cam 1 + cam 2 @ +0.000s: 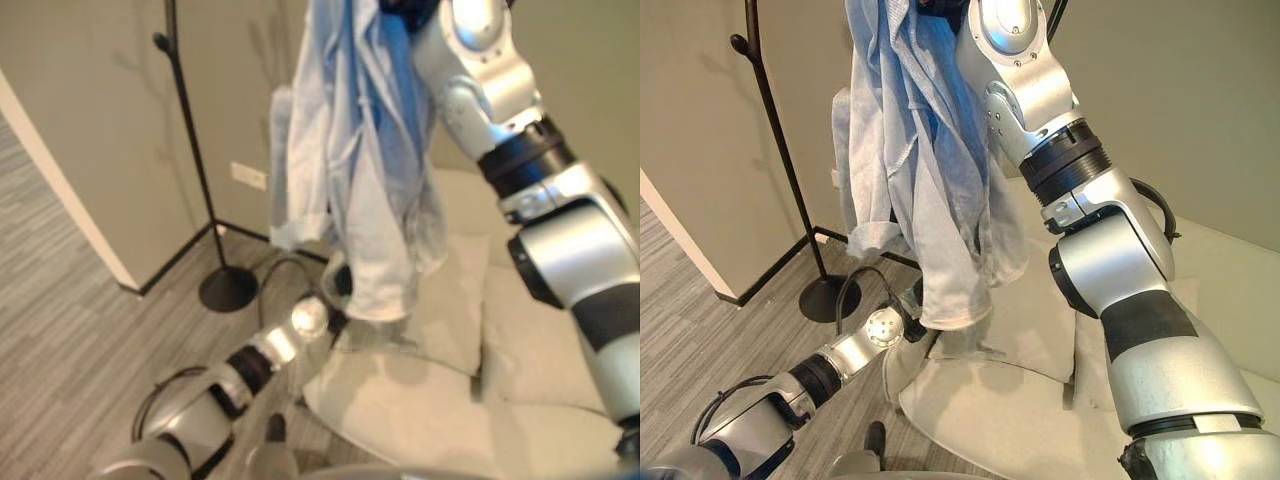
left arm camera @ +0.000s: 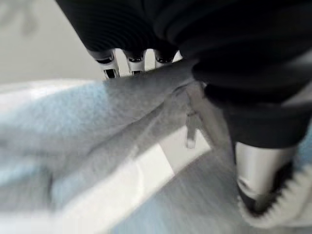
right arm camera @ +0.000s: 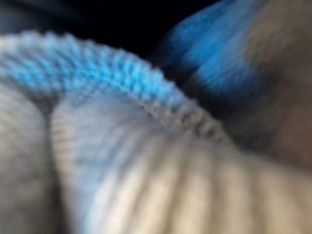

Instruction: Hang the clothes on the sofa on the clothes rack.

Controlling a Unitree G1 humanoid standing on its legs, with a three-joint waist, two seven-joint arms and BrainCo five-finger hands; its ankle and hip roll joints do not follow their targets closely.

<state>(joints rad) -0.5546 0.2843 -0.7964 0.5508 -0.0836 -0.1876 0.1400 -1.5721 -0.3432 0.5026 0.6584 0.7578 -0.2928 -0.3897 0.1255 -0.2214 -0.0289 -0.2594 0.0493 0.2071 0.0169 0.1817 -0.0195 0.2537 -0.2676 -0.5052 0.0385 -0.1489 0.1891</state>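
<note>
A pale blue garment point(image 1: 925, 170) is hanging at twelve o'clock above the cream sofa point(image 1: 1020, 400). The left hand point(image 2: 146, 44) is pinching its hem. The right hand's grip cannot be told. The black rack point(image 1: 790, 180) is standing on grey plank flooring point(image 1: 70, 330) at ten o'clock.

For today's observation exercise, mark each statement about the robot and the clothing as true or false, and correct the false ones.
1. The pale blue garment hangs lifted in the air above the cream sofa cushions. True.
2. The left hand touches nothing. False: the garment's cloth lies against its fingers.
3. The black clothes rack with a round base stands on the grey wood-look floor near the wall corner. True.
4. The garment already hangs on the rack. False: it hangs beside the raised right arm, apart from the rack's pole.
</note>
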